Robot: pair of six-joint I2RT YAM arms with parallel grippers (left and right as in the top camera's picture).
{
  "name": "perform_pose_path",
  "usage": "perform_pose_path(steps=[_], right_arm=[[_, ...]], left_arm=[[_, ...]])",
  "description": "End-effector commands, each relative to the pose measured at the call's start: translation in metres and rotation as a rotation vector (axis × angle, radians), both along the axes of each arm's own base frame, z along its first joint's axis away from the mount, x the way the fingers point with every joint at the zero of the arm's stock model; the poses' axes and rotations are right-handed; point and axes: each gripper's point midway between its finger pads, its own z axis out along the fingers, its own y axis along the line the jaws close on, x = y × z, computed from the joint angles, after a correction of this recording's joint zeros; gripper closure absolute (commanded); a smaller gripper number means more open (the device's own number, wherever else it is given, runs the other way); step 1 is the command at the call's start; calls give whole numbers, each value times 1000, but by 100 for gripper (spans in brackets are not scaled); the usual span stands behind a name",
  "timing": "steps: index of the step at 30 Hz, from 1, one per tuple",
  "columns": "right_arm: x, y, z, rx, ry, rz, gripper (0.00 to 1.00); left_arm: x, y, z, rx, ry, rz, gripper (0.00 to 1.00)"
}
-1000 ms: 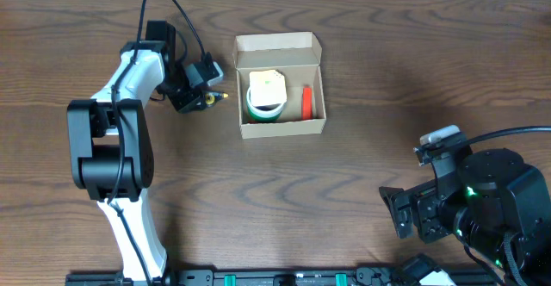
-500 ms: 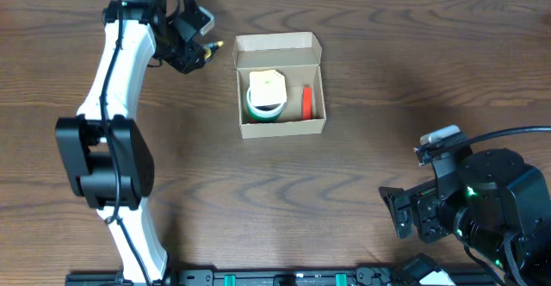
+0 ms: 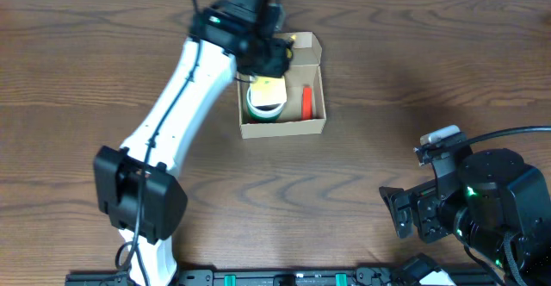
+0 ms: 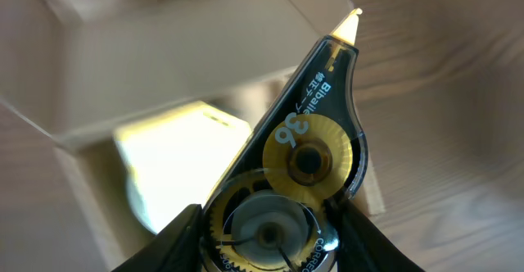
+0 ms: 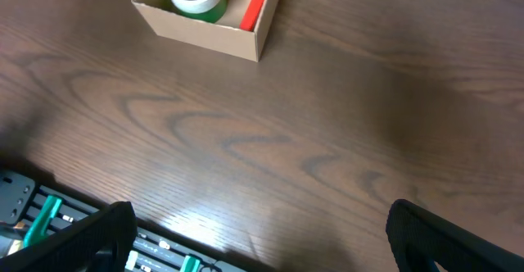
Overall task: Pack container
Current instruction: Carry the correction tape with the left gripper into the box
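The container (image 3: 282, 129) is an open tan cardboard box at the table's upper middle, its flap lid folded back. Inside lie a green-and-white tape roll (image 3: 265, 107) topped by a pale yellow pad (image 3: 268, 85), and a red stick (image 3: 306, 102). My left gripper (image 3: 274, 52) hovers over the box's far left corner, shut on a black correction tape dispenser (image 4: 315, 133) with gold gears, tip pointing away. In the left wrist view the box wall (image 4: 164, 51) and yellow pad (image 4: 180, 149) lie blurred beneath. My right gripper (image 3: 405, 213) rests open at the near right, far from the box (image 5: 205, 30).
A black rail with green clips (image 5: 49, 215) runs along the table's near edge below the right gripper (image 5: 262, 239). The table's far edge lies just beyond the box. Bare wood surrounds the box on all sides.
The left arm has swung from left of the box, along the far edge, to above the box's back left corner, carrying the correction tape dispenser. The right arm has stayed still.
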Motion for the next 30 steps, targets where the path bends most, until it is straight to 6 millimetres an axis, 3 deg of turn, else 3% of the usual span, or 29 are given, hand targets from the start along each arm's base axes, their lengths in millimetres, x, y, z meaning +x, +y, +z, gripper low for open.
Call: perform_pose_path(steps=[1, 7, 12, 23, 30], right_arm=[[0, 1, 0, 7, 3, -3, 1], [0, 1, 0, 6, 3, -3, 1], [0, 1, 0, 6, 3, -3, 1], [0, 1, 0, 7, 3, -3, 1], [0, 1, 0, 6, 3, -3, 1]], left_arm=[[-10, -13, -6, -41, 117, 344, 94], [-36, -28, -19, -6, 173, 610, 94], [-41, -43, -28, -9, 151, 585, 94], [-33, -49, -63, -40, 121, 603, 94], [-34, -58, -75, -78, 133, 565, 94]])
